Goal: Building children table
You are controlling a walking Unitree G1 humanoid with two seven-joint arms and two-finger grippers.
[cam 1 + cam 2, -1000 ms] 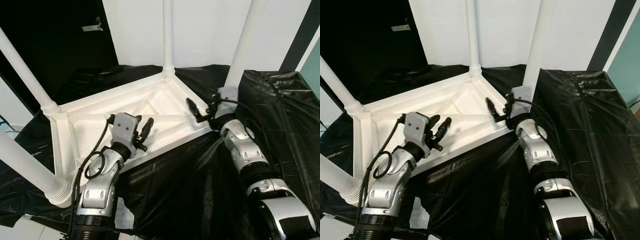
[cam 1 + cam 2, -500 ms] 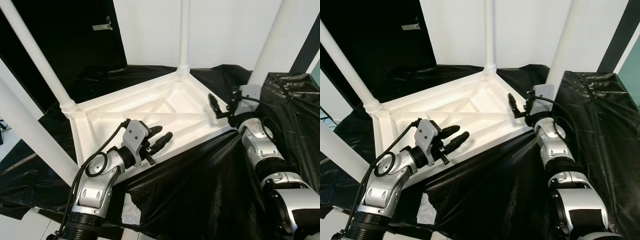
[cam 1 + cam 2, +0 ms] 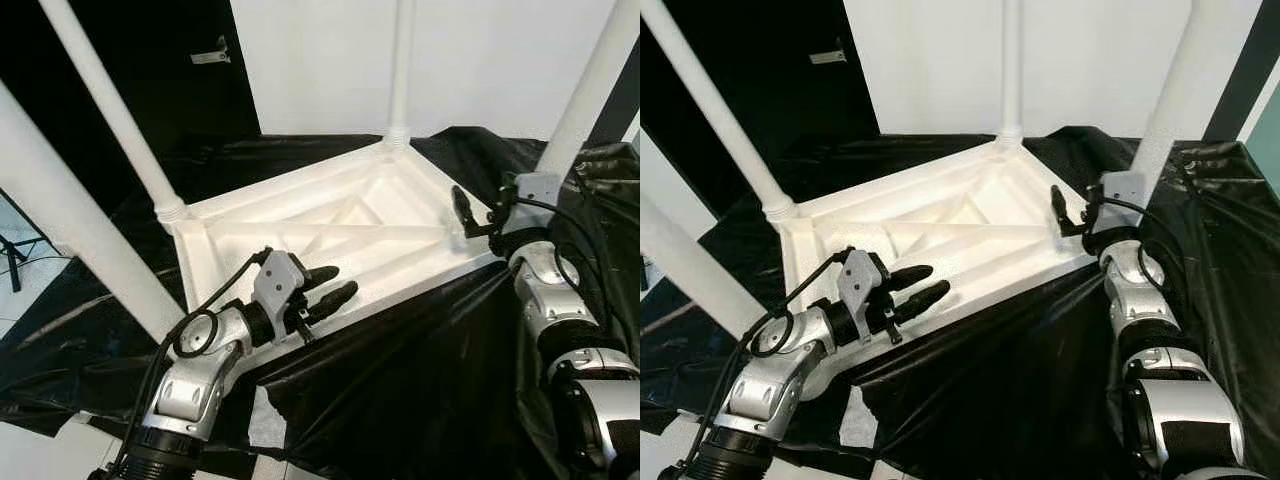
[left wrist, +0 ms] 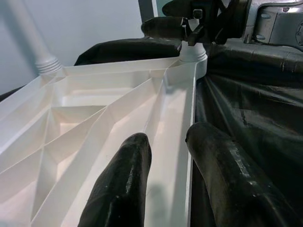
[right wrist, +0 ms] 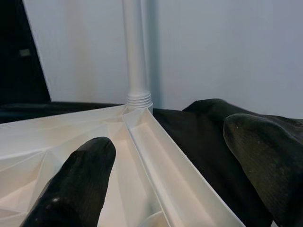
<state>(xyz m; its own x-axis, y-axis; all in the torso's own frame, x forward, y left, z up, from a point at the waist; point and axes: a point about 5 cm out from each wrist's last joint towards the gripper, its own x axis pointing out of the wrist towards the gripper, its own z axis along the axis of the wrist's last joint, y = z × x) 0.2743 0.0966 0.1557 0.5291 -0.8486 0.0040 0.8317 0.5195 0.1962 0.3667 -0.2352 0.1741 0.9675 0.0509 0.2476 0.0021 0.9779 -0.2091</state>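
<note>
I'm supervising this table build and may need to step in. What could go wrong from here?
The upturned table top lies on loose black sheeting, so a push may make it slide. The left gripper and the right gripper are both open, the left astride its near rim and the right astride its right-hand rim, holding nothing, so a lift could slip. The four tall legs make it top-heavy if it tilts.

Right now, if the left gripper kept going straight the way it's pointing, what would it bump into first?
Probably the table's white rim: the left gripper straddles and points along it, toward the corner leg at the right gripper.
</note>
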